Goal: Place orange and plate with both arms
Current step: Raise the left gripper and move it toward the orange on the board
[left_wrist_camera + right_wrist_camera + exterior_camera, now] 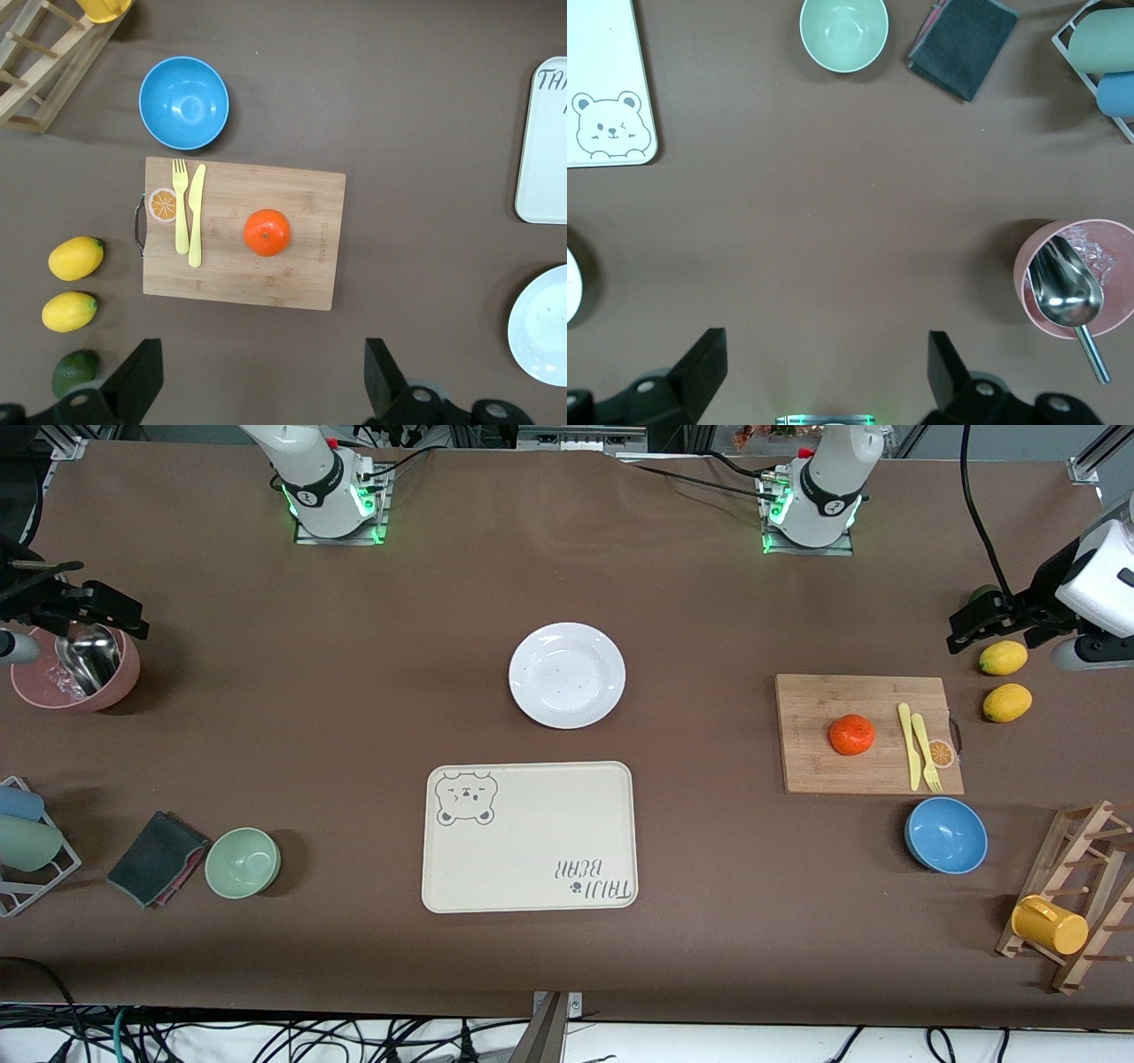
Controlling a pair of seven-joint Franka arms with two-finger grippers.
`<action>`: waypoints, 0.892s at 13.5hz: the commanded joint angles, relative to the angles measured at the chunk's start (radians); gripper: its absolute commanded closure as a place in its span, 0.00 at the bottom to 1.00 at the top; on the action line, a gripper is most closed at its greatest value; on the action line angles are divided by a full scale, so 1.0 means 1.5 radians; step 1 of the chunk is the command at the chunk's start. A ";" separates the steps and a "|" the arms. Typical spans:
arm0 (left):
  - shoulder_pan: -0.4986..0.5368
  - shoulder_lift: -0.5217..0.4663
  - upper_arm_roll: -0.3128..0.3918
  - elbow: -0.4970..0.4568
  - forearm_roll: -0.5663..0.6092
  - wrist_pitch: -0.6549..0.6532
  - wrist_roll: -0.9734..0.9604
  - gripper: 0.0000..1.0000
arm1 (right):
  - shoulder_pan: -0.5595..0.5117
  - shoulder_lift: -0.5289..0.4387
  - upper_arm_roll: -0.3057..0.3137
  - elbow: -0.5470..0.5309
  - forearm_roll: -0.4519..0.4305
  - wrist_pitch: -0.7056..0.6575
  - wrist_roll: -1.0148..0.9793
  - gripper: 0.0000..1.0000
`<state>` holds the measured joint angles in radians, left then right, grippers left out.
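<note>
The orange [851, 734] lies on a wooden cutting board [824, 771] toward the left arm's end of the table; it also shows in the left wrist view [267, 232]. The white plate [567, 675] sits mid-table, just farther from the front camera than the bear-printed tray [530, 836]. Its edge shows in the left wrist view [542, 326] and the right wrist view [571, 285]. My left gripper [1001, 615] [261, 376] is open and empty, up over the lemons. My right gripper [84, 598] [824, 367] is open and empty, up over the pink bowl.
Yellow fork and knife [920, 746] lie on the board. Two lemons [1005, 682] and a lime [75, 372] lie beside it. A blue bowl [946, 834], mug rack [1063, 908], green bowl [243, 862], folded cloth [158, 857], cup rack [27, 841] and pink bowl with scoop [75, 669] stand around.
</note>
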<state>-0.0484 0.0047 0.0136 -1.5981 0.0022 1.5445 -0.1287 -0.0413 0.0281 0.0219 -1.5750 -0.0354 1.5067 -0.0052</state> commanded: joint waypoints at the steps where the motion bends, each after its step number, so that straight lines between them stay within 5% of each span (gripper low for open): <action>1: 0.001 0.012 0.001 0.021 0.013 -0.018 0.007 0.00 | -0.008 -0.008 0.009 -0.007 -0.003 -0.001 -0.005 0.00; 12: 0.017 0.017 0.003 0.011 0.008 -0.038 0.019 0.00 | -0.008 -0.008 0.007 -0.008 -0.001 -0.002 -0.005 0.00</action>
<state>-0.0277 0.0130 0.0206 -1.5976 0.0022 1.5068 -0.1245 -0.0413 0.0285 0.0220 -1.5750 -0.0354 1.5064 -0.0056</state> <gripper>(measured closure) 0.000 0.000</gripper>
